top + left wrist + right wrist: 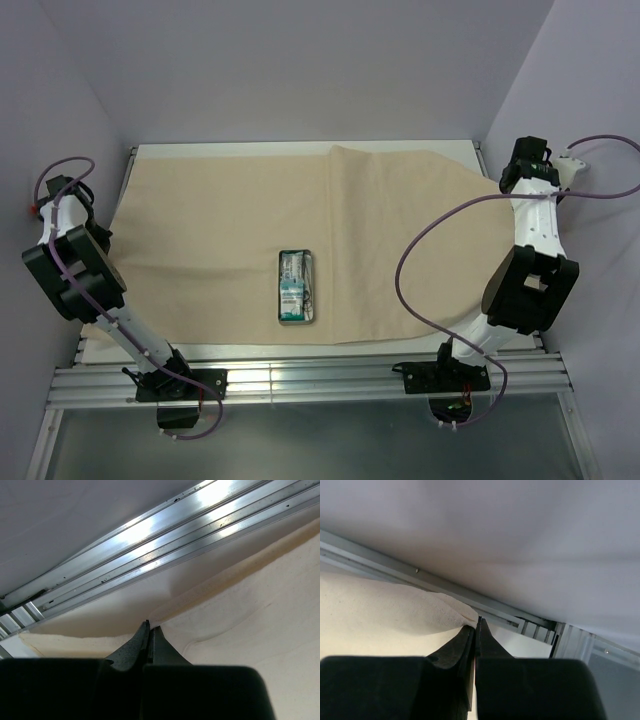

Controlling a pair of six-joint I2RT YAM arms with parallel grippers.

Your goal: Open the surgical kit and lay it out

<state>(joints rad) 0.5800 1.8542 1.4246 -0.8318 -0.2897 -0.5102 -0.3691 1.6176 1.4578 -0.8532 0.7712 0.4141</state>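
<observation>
1. Left gripper [150, 630] is clamped, fingers pressed together with an edge of the tan wrap [220, 230] pinched at their tips. In the left wrist view the cloth puckers up to the pinch.
2. Right gripper [477, 625] is clenched too, nipping a bunched corner of the same wrap at its very tip.
3. Over to the wrap itself: it lies spread wide across the table [240, 152], reaching from the left arm's side to the right arm's side. It is mostly flat, with one layer edge running from far side to near side just right of centre.
4. On the wrap, about mid-table and towards the near edge, sits the small grey tray [280, 290], its long side pointing away from the arms.
5. Inside the tray, teal-white packets [292, 292] fill the left part. Thin dark instruments [311, 290] lie along the right wall, too small to tell apart.
6. Both pinch points are well apart from the tray, out at the wrap's left and right extremes.
7. Outward now: a white strip of table shows past the wrap's far edge, and a ribbed aluminium rail [300, 375] runs along the near edge, carrying both arm bases.
8. Pale lavender walls [300, 70] close in the back and sides.
</observation>
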